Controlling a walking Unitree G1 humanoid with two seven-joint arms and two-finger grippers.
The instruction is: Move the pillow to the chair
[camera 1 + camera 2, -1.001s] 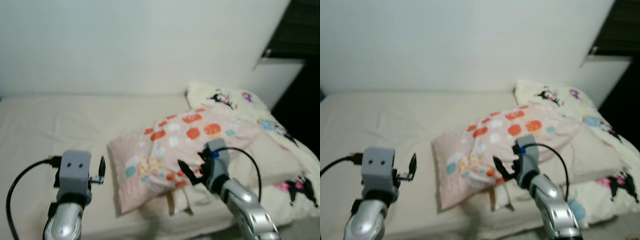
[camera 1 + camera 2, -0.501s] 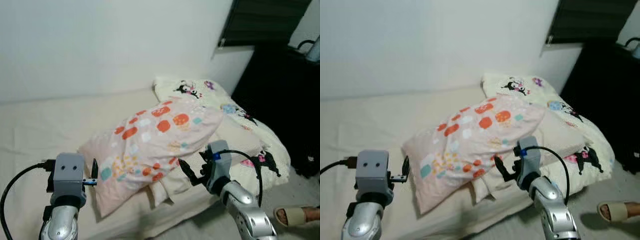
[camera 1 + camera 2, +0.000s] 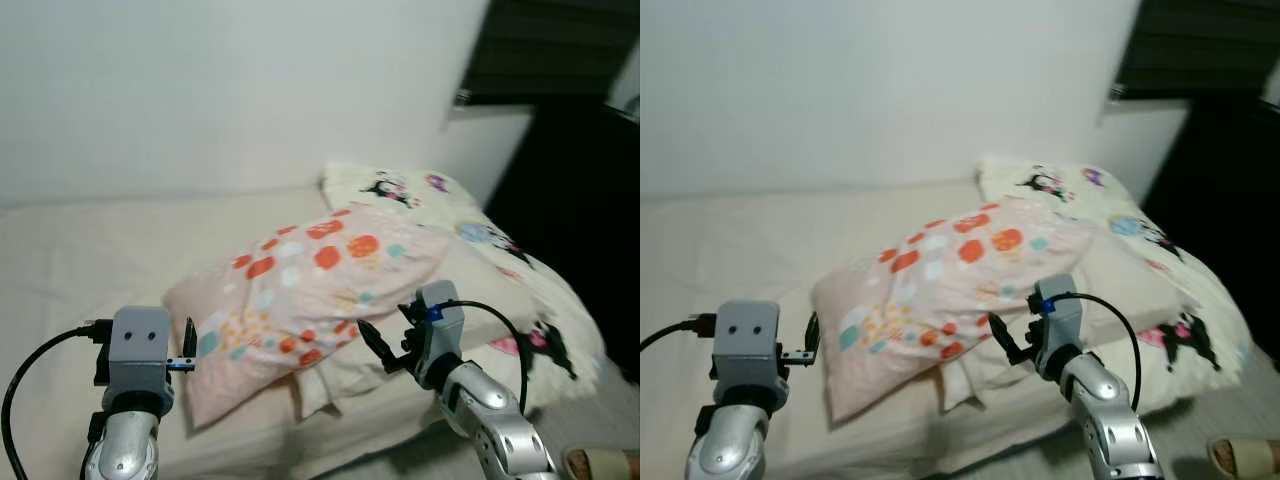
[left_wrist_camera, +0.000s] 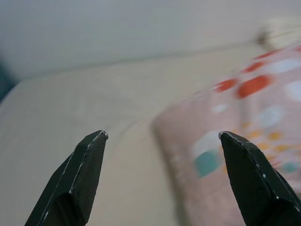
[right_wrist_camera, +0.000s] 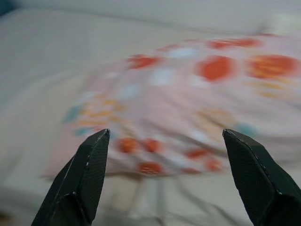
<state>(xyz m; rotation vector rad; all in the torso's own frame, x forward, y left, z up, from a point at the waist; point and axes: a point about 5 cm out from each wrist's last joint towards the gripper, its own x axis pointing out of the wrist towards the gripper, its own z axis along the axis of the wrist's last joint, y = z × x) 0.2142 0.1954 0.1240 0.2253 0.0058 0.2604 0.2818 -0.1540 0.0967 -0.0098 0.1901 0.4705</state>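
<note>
Two claws are held wide apart and empty near the bed (image 3: 60, 250): left claw (image 3: 190, 345), right claw (image 3: 375, 345). Between them, the spotted pillow (image 3: 310, 285) lies ungrasped. Reaching in and gripping it is judged next.

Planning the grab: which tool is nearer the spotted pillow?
Right. The right tool sits at the spotted pillow's front edge; the left tool is just off its left corner.
</note>
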